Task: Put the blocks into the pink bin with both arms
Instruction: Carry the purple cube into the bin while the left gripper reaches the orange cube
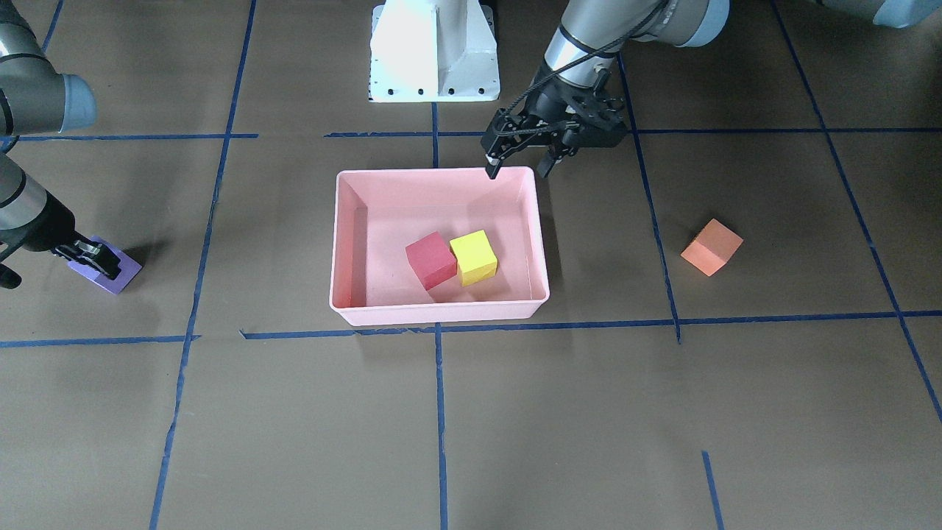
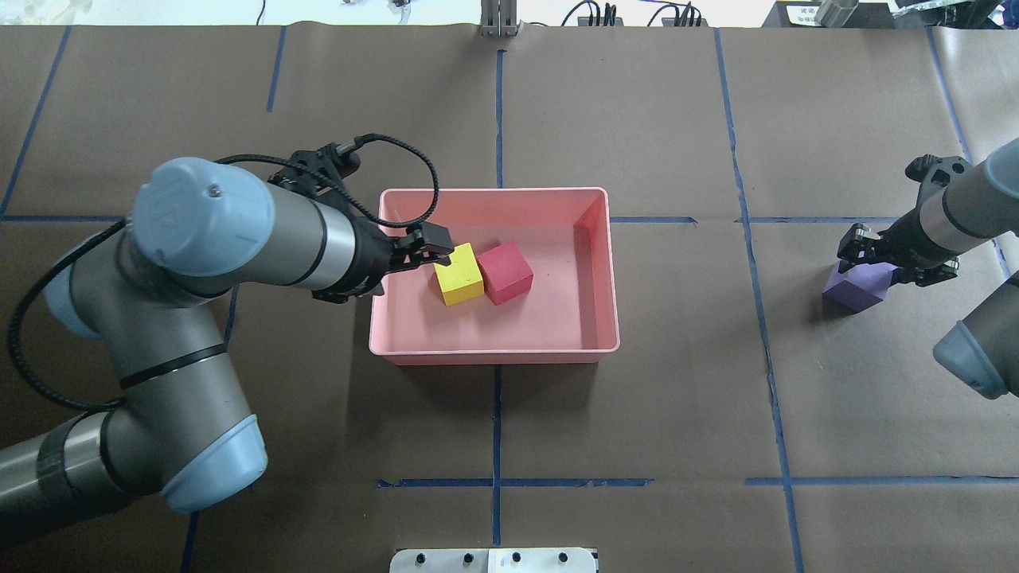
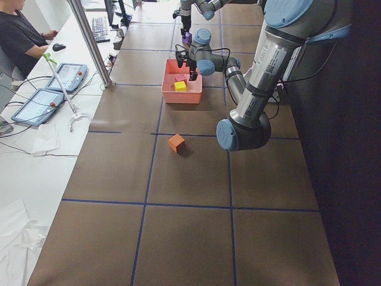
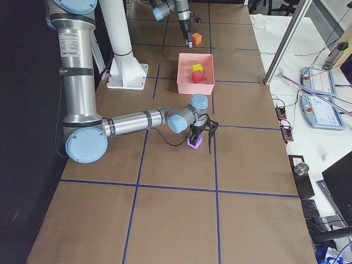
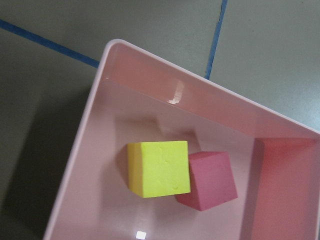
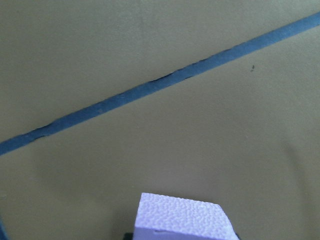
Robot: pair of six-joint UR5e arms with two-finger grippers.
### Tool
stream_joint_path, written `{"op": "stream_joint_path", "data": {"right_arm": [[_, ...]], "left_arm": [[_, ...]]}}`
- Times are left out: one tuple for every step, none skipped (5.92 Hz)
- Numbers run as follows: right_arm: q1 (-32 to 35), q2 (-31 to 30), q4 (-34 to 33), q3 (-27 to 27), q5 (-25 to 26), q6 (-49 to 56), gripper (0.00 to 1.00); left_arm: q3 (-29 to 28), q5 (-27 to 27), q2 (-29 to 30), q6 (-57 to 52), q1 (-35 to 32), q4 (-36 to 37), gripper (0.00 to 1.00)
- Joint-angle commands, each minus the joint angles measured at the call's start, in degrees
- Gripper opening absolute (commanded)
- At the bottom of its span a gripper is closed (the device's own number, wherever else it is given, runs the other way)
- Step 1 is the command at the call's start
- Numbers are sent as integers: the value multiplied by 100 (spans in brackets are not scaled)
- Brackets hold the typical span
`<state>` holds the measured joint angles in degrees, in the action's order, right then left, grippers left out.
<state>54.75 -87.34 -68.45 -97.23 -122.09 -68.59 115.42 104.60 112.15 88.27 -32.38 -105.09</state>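
Observation:
The pink bin [image 1: 441, 313] [image 2: 493, 354] holds the red block [image 1: 431, 259] [image 2: 505, 273] and the yellow-green block [image 1: 473, 257] [image 5: 159, 169], which touch side by side. My left gripper [image 1: 519, 165] [image 2: 430, 255] hangs open and empty over the bin's edge on the orange block's side, near the yellow-green block. The orange block [image 1: 711, 247] [image 3: 176, 142] lies alone on the table, hidden by my left arm in the overhead view. My right gripper [image 2: 885, 263] is lowered onto the purple block [image 2: 856, 290] [image 1: 118, 272] [image 6: 182, 217], which rests on the table. Its fingers look spread around the block.
The white pedestal base [image 1: 434, 51] stands behind the bin. Blue tape lines [image 1: 438, 412] grid the brown table cover. In the exterior left view an operator [image 3: 21, 39] sits at a side bench with tablets [image 3: 41, 104].

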Motion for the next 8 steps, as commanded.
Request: {"op": "stream_joint_path", "data": {"right_arm": [[27,372,-1389,-1273,-26,13,0],[-43,1055,-2183,-1672,-43,13,0],[-453,1575,-2373,-1885,-87,-118,0],[-1057,2102,-2358,-1861,-26,-902,1],[-1672,2621,-2358,-1756,349,-1693,1],[-2026,2939,-2331,-1433,727,-1901,2],[-2221,3151,-2314,-1143,957,-1964,2],[-2354,3162,-2296,-1044,1159,-1956,4]], "left_arm": [[332,8,-1251,-1297,-23,-55,100],[385,8,-1684,-1895,-101,-55,100],[411,17,-1888,-2484,-302,-55,100],[368,400,-2003,-3064,-687,-46,100],[350,1152,-2083,-3366,-1282,-11,100],[54,2169,-2101,-3717,-1958,15,100],[-314,2562,-2006,-4069,-2148,41,100],[-414,2470,-1848,-4098,-2210,381,100]]}}
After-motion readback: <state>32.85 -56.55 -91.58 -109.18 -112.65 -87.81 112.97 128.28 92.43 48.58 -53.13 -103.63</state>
